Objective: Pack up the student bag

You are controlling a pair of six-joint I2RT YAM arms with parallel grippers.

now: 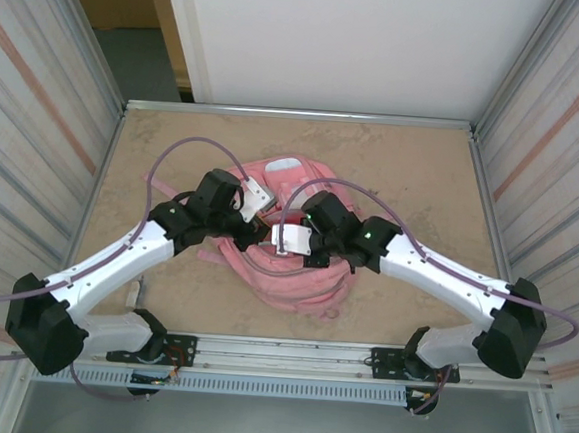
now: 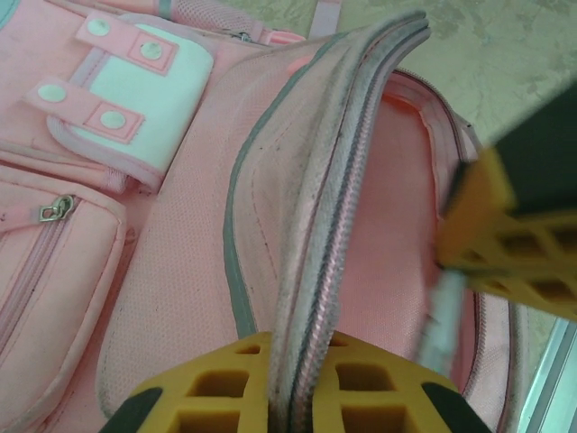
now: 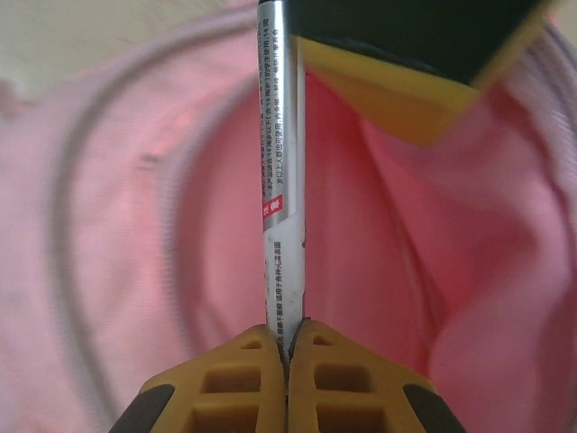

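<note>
The right gripper sits closest to its wrist camera. Its yellow pads are pressed together on the lower end of a slim silver pen, which has small print and a red label. The pen stands straight up from the pads and points into the pink hollow of the bag. The bag's lining lies on both sides of the pen and beyond it.

In the left wrist view, the left gripper is just as close to its camera. It is clamped on the bag's grey zip edge, and the fabric rim runs up between its two pads and away from the camera. This lifted rim stands clear of the bag's front panel, so the mouth gapes to its right. In that gap are a yellow pad of the right gripper and the pen shaft below it, both blurred.

Left of the rim is the bag's front, with a white pocket flap crossed by pink tabs. Nearer the camera there is a zipped pocket with a metal pull.

From above, the bag lies in the middle of the bench, slightly towards the near side. Both grippers meet over its centre, the left one coming in from the left and the right one from the right. Pink straps trail out to the left.
</note>
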